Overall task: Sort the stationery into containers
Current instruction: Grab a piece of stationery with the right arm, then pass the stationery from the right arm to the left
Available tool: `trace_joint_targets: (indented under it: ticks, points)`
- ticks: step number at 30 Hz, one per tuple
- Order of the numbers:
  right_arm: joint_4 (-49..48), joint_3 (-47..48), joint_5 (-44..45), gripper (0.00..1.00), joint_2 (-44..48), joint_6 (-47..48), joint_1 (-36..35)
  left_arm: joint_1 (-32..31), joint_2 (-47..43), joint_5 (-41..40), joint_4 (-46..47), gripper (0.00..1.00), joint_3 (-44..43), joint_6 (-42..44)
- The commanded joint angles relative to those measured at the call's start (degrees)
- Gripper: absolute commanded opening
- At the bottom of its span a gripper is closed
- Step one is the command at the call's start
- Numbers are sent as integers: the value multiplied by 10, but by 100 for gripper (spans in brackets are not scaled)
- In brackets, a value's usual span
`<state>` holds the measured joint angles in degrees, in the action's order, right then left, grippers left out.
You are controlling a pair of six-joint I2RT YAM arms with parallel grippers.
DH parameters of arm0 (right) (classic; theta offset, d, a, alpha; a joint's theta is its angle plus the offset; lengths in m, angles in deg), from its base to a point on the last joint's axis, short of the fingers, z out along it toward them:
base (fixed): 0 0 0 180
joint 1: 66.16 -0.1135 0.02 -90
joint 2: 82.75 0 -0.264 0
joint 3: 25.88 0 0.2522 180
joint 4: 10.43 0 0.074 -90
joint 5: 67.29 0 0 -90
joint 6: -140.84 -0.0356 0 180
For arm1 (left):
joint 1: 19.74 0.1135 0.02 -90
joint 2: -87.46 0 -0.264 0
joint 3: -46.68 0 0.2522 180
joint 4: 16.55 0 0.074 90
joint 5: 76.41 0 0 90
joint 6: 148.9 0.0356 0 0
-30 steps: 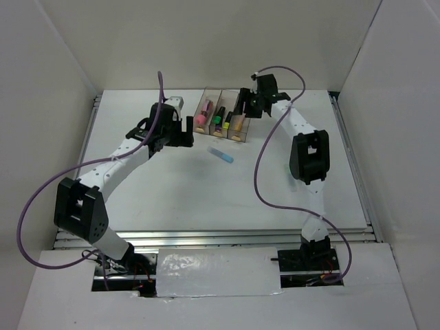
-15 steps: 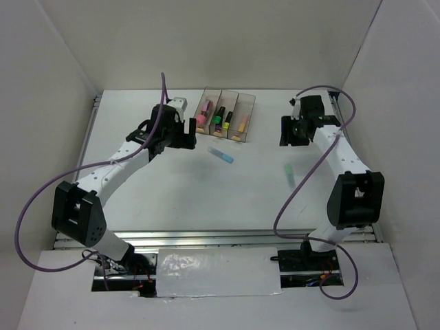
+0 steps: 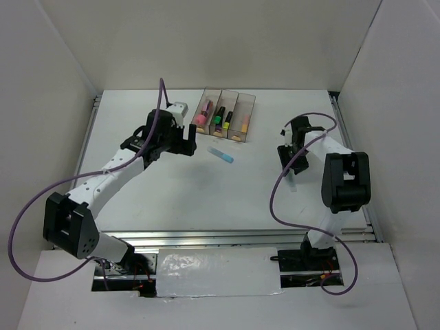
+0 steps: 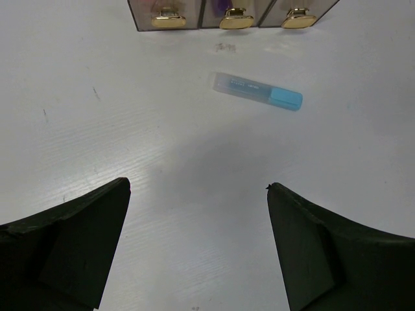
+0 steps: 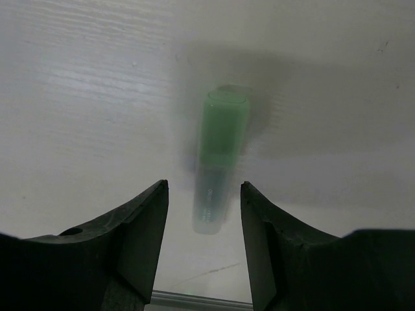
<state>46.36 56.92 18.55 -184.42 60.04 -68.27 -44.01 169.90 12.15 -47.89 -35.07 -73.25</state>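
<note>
Three joined smoky bins [image 3: 246,103] stand at the back centre, each with pens inside: pink [image 3: 201,117], green and black [image 3: 217,121], peach [image 3: 238,128]. A light blue highlighter [image 3: 221,155] lies on the table in front of them; it also shows in the left wrist view [image 4: 257,91]. My left gripper [image 3: 185,141] is open and empty, left of the blue pen [image 4: 198,184]. My right gripper [image 3: 291,157] is open at the right of the table, its jaws on either side of the near end of a mint-green highlighter [image 5: 220,152], which lies flat on the table.
The bins' front wall [image 4: 194,8] shows at the top of the left wrist view. White enclosure walls stand on three sides. A metal rail [image 3: 206,236] runs along the table's near edge. Purple cables loop off both arms.
My right arm has swung from the bins to the right of the table and come down over the mint-green highlighter. The left gripper has shifted only slightly.
</note>
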Motion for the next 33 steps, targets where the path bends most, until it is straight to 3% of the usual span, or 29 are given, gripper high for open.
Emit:
trace_joint_targets:
  ticks: [1, 6, 11, 13, 16, 18, 22, 26, 29, 30, 33]
  points:
    - [-8, -11, 31, 55, -12, 16, -6, -2, -25, 9, 15, 99, 7, 20]
    - [-1, -4, 29, 50, -48, 24, -4, -2, -25, 6, 5, 99, 5, 17]
    - [10, 9, 4, 21, -53, 50, 1, 13, -25, 10, -12, 99, -2, 6]
    - [14, 14, -15, 8, -39, 82, -3, 32, -25, 59, -19, 99, -4, 6]
    - [1, 15, -28, 0, 23, 155, -21, 57, -26, 136, -25, 99, -14, 5]
    - [-21, -1, -25, 0, 90, 199, -48, 70, -29, 168, -27, 97, -28, -4]
    - [-121, -97, -37, 0, 261, 362, -102, 92, -35, 227, -27, 94, -43, -28]
    - [-255, -239, -63, 0, 428, 533, -165, 99, 7, 269, -110, 93, -117, -1]
    - [-410, -387, -84, 0, 545, 718, -221, 106, 17, 332, -135, 93, -137, 3]
    - [-500, -456, -94, 0, 587, 753, -229, 105, 12, 346, -134, 93, -127, 5]
    - [-633, -541, -129, 0, 625, 837, -257, 89, -8, 407, -127, 93, -102, 19]
